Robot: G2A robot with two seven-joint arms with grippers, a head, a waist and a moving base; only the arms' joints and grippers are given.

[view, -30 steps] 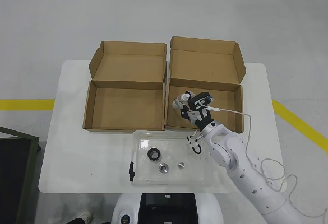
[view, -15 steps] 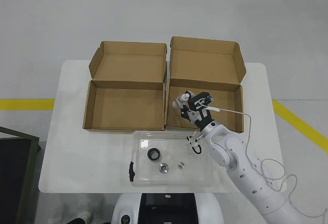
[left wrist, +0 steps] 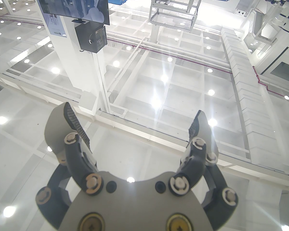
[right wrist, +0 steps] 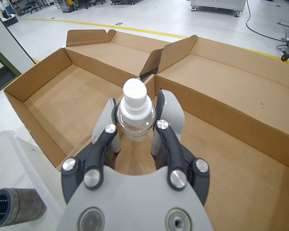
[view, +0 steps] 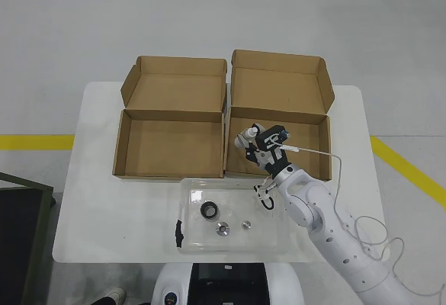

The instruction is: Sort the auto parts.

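right gripper (right wrist: 137,105) (view: 259,143) has its jaws pinching a small clear bottle with a white cap (right wrist: 135,108) (view: 244,137), cap pointing up; under the jaws lies the floor of an open cardboard box (right wrist: 231,126) (view: 310,149), near the wall it shares with a second cardboard box (right wrist: 62,97) (view: 169,145), which sits beside and ahead of the jaws; behind the jaws, toward the wrist, a clear plastic bin (view: 274,236) (right wrist: 7,143) holds a dark cylindrical bearing (right wrist: 16,208) (view: 210,210), a flanged metal part (view: 223,229) and a small metal piece (view: 246,224); left gripper (left wrist: 133,117) has its jaws spread wide, nothing between them, ceiling lights beyond the tips
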